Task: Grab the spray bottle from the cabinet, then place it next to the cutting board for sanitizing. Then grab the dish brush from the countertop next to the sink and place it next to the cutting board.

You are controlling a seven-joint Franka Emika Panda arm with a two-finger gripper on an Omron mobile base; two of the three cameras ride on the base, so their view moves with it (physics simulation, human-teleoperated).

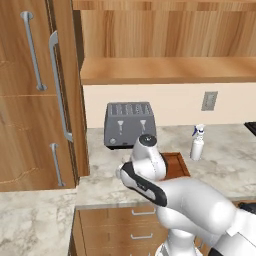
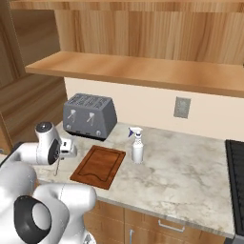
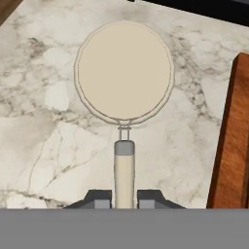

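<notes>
spray bottle (image 1: 197,144) is standing upright on countertop (image 1: 225,165), right of cutting board (image 1: 178,165); toaster (image 1: 129,124) is sitting behind.

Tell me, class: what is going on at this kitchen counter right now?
The robot's pincer is shut on the dish brush, holding it by the handle, head hanging over the countertop just left of the cutting board. The spray bottle already stands upright by the board's right side, near the toaster.
</notes>
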